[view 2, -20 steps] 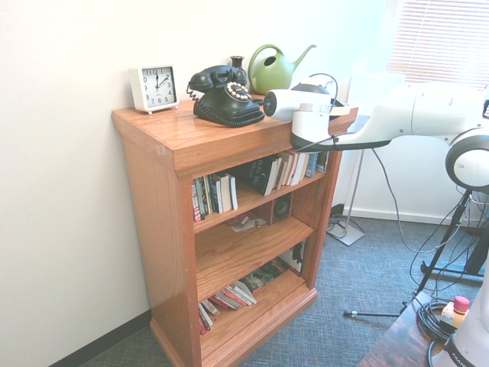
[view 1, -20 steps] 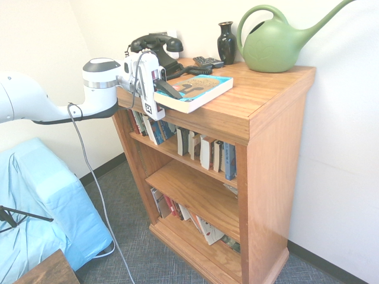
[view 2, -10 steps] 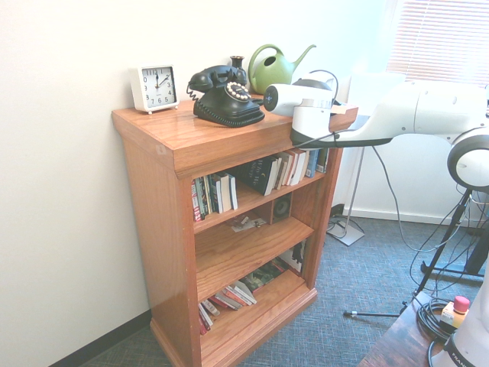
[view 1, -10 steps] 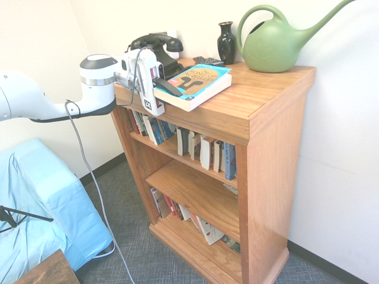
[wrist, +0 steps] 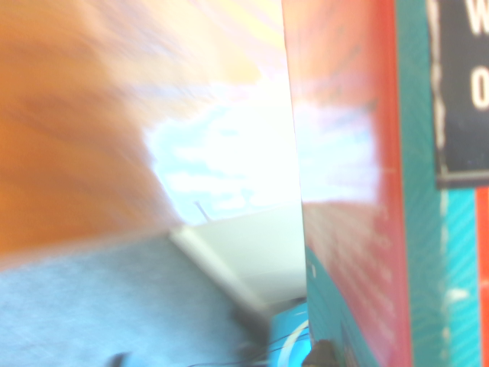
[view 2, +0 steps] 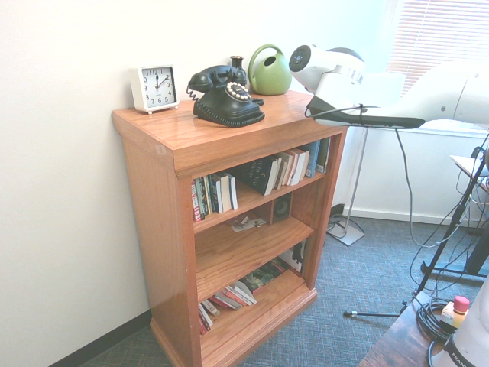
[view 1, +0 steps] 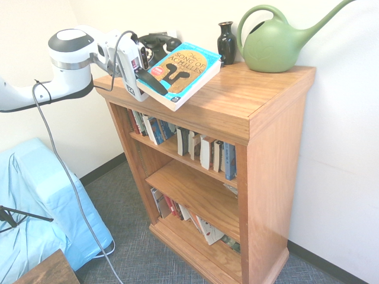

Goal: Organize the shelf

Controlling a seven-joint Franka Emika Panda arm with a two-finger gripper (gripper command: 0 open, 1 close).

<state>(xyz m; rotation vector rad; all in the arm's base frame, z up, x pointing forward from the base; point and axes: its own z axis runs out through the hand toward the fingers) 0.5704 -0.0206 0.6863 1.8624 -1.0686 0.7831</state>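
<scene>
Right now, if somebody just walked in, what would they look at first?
Probably the gripper, shut on a teal book and holding it tilted, lifted above the front corner of the shelf's top. Next the big green watering can at the back of the top, beside a small dark vase. The black old-style telephone and white clock stand there too.

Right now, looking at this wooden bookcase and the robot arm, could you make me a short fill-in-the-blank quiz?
1. The two-finger gripper is shut on a turquoise paperback ____.
2. The green plastic watering can stands on the honey-brown wooden shelf's ____.
3. The white square clock stands beside a black rotary ____.

Missing words: book; top; telephone
</scene>
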